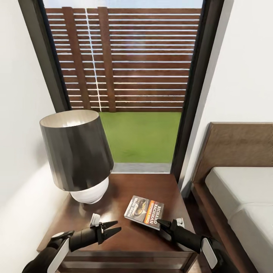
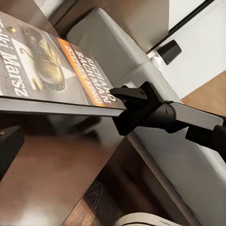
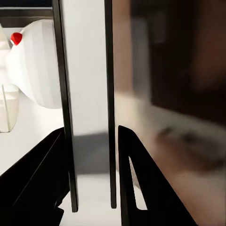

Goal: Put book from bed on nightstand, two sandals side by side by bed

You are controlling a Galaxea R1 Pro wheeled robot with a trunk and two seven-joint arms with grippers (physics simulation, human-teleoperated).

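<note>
The book [image 1: 144,212], with a dark cover, an orange band and the name RICHARD BACHMAN, lies on the glossy dark brown nightstand [image 1: 125,242], right of its middle. My right gripper [image 1: 161,226] is at the book's near right corner, shut on its edge. In the right wrist view the book [image 3: 87,94] shows edge-on between the two black fingers [image 3: 136,179]. The left wrist view shows the book [image 2: 47,61] with the right gripper [image 2: 125,96] clamped on its corner. My left gripper [image 1: 115,226] hovers open over the nightstand's front, left of the book. The sandals are out of view.
A lamp [image 1: 76,151] with a dark shade and white base stands on the nightstand's back left. The bed [image 1: 242,189], with its brown headboard and pale mattress, is just right of the nightstand. A tall dark-framed window [image 1: 140,76] is behind, with a white wall at the left.
</note>
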